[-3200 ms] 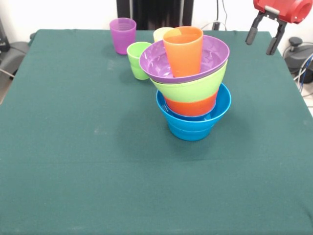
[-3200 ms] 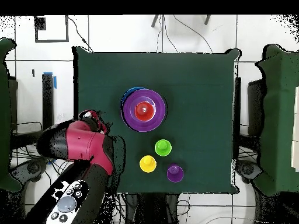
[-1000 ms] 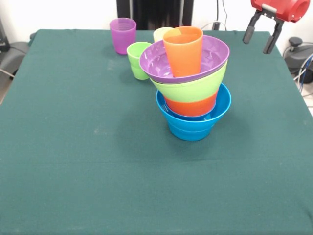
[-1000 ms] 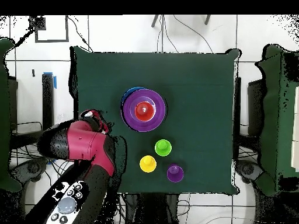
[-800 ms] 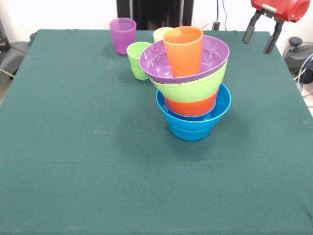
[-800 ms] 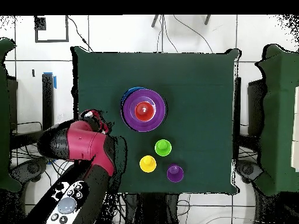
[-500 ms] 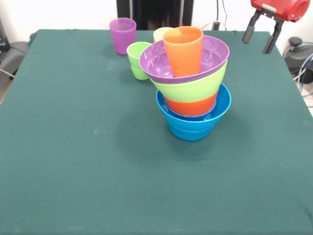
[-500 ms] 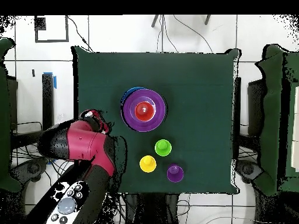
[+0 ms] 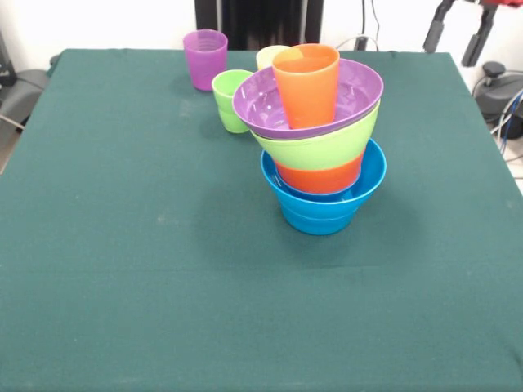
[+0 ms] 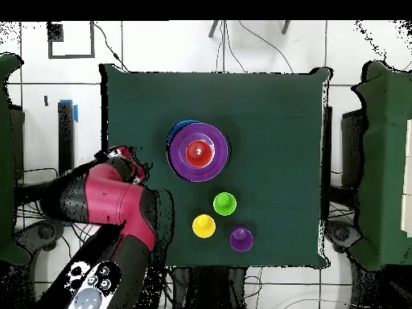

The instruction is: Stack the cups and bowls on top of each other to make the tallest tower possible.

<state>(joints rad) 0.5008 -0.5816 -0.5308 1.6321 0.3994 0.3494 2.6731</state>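
The tower [image 9: 320, 143] stands mid-surface, orange cup [image 9: 306, 84] on top | tool [image 9: 458, 34] lifts higher, up beside the tower, fingers apart, empty | purple cup [image 9: 205, 59], green cup [image 9: 230, 100], yellow cup [image 9: 269, 55] wait behind the tower, unstacked.

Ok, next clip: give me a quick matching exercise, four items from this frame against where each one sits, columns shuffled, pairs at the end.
Things:
1. orange cup
2. purple cup
3. light blue bowl
4. claw

Places:
A. bottom of the tower, on the cloth
B. up in the air by the table's far corner, empty
C. standing in the purple bowl on top of the tower
D. alone on the cloth near the far edge

Pairs: 1-C, 2-D, 3-A, 4-B
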